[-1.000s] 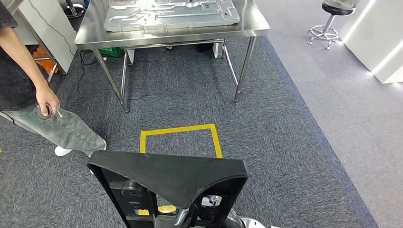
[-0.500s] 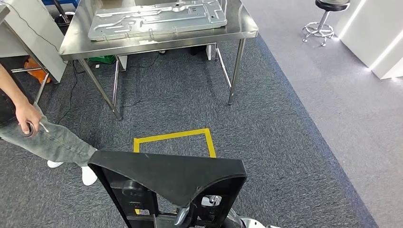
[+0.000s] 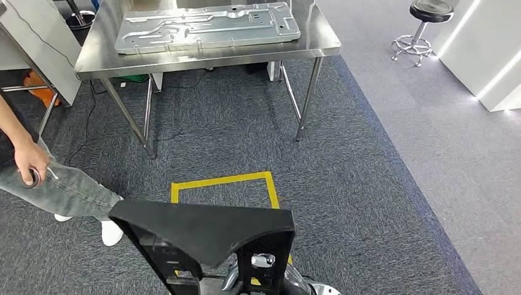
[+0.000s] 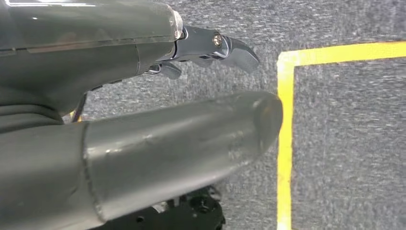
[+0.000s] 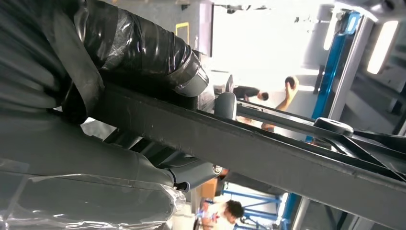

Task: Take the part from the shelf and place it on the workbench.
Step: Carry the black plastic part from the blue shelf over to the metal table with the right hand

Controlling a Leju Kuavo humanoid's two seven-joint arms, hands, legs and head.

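Observation:
The black frame-shaped part (image 3: 203,230) fills the bottom of the head view, tilted up in front of me above the carpet. In the right wrist view my right hand (image 5: 95,72) grips a black bar of the part (image 5: 268,153), its fingers wrapped over it. My left hand (image 4: 167,96) hangs over the carpet with thumb and dark fingers (image 4: 215,45) apart and carpet showing between them; a black piece of the part (image 4: 191,215) lies beside the thumb. The steel workbench (image 3: 319,43) stands ahead across the carpet.
A large grey metal plate (image 3: 206,27) covers most of the workbench top. A yellow tape square (image 3: 221,181) marks the floor between me and the bench. A person (image 3: 37,178) stands at the left holding a small object. A stool (image 3: 427,24) and white cabinet (image 3: 485,55) are at the right.
The whole picture has shifted, so the camera moved: the workbench and tape square sit further left. The part now sits a little lower and further left in the head view.

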